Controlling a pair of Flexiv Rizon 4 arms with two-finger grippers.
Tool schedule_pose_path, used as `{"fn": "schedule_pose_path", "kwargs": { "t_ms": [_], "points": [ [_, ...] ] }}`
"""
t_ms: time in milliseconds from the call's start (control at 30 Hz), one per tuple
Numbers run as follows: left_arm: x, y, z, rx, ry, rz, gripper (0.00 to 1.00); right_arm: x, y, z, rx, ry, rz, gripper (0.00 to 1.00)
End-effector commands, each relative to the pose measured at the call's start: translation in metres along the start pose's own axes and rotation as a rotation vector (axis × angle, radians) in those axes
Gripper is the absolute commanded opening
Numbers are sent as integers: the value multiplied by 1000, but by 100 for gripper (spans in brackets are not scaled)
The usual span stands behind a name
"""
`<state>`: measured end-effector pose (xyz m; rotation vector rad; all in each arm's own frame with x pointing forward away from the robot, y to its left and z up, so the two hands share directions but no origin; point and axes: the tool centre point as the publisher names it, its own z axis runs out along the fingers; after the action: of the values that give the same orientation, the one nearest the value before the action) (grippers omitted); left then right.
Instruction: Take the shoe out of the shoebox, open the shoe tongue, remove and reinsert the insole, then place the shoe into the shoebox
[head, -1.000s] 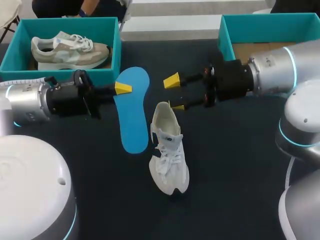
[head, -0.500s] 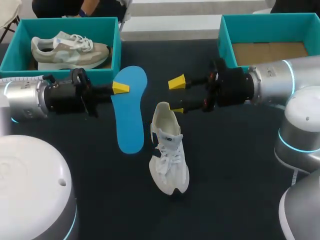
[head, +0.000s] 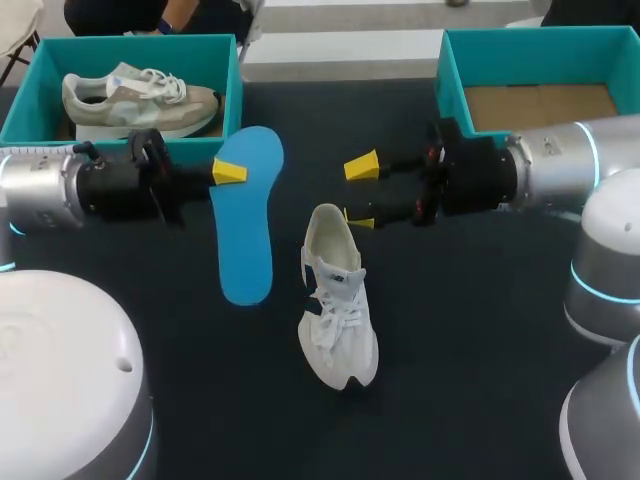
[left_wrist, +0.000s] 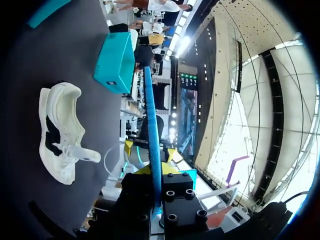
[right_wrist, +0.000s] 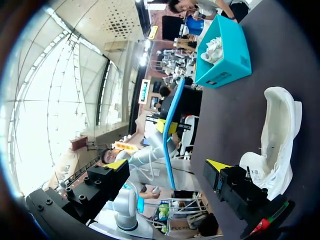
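A white shoe (head: 337, 300) lies on the dark table, its open collar toward the boxes; it also shows in the left wrist view (left_wrist: 60, 135) and the right wrist view (right_wrist: 275, 135). The blue insole (head: 246, 215) hangs above the table left of the shoe, seen edge-on in the wrist views (left_wrist: 152, 130) (right_wrist: 171, 130). My left gripper (head: 228, 172) (left_wrist: 157, 172) is shut on the insole's side edge near the toe end. My right gripper (head: 360, 192) (right_wrist: 167, 165) is open just behind the shoe's heel, with nothing between its fingers.
A teal shoebox (head: 236, 95) at the back left holds a beige and grey shoe (head: 140, 100). A second teal shoebox (head: 446, 75) at the back right shows a bare cardboard floor. The dark table (head: 470, 330) spreads out to the right of the white shoe.
My left gripper has carried the insole leftward, away from the white shoe. My right gripper has drawn back a little to the right, still open. The shoe has not moved.
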<state>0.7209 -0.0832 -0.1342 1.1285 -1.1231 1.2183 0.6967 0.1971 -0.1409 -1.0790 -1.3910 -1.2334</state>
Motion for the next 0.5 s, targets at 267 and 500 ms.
{"fn": "schedule_pose_path", "kwargs": {
  "t_ms": [267,500],
  "points": [
    [28,-16,-12,17,34,909,0,0,1,3,-1,0,0,100],
    [35,-18,-11,-46,47,1299,0,0,1,3,-1,0,0,100]
  ]
}}
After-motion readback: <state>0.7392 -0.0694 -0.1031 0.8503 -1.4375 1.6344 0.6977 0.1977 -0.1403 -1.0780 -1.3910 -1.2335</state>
